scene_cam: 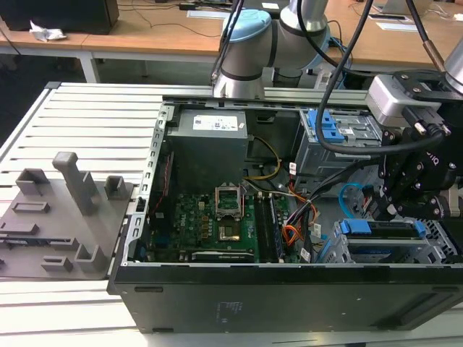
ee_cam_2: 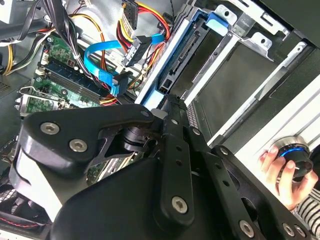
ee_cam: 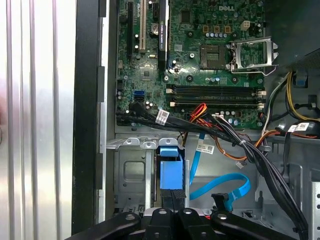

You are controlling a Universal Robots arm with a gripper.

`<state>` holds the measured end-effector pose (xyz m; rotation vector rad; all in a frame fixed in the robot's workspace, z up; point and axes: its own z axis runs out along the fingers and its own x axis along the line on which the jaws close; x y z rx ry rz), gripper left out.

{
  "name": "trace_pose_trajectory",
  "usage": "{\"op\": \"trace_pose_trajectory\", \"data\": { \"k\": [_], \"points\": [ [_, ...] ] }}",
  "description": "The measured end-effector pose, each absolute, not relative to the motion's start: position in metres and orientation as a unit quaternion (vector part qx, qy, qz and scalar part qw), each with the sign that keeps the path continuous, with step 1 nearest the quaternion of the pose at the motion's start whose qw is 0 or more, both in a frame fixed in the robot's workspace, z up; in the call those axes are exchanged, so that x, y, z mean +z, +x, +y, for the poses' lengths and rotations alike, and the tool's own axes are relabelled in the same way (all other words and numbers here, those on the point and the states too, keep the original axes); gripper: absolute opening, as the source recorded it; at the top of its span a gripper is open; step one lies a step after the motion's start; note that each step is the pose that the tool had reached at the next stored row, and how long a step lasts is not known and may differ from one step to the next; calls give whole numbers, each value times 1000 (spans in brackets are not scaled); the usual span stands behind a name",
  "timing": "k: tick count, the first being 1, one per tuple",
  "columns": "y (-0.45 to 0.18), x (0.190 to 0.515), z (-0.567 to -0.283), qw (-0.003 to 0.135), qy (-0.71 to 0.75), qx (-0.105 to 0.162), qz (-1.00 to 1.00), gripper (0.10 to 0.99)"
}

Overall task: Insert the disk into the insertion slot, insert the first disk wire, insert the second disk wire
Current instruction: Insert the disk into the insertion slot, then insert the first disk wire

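Observation:
The disk (scene_cam: 383,230), in its bright blue carrier (ee_cam: 169,172), lies inside the insertion slot (scene_cam: 441,246), a silver cage (ee_cam_2: 240,55) in a corner of the open computer case. My gripper (ee_cam: 176,196) hangs right over the carrier's end, shut, with its tip (ee_cam_2: 175,102) at the blue frame. In the exterior view the gripper (scene_cam: 383,211) is just above the cage. The first disk wire (ee_cam_2: 142,17), a red and orange bundle (ee_cam: 200,110), hangs loose beside the cage. The second disk wire (ee_cam: 222,187), a light-blue loop (ee_cam_2: 97,57), lies free on the case floor (scene_cam: 350,194).
A grey bay with blue latches (scene_cam: 333,130) stands behind the cage. The motherboard (scene_cam: 210,217) and power supply (scene_cam: 210,141) take up the case's left half. Black cables (ee_cam: 240,145) cross above the loop. A person's hand (ee_cam_2: 280,172) holds a knob outside the case. A grey fixture (scene_cam: 65,210) lies left of the case.

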<state>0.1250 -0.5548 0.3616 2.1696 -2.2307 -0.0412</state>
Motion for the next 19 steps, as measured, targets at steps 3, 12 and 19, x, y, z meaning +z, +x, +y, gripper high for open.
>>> {"op": "trace_pose_trajectory", "data": {
  "k": [3, 12, 19],
  "points": [
    [125, 362, -555, 15, 697, -13, -717, 106],
    [149, 362, -555, 15, 697, -14, -717, 106],
    [159, 366, -555, 16, 697, -13, -717, 106]
  ]
}}
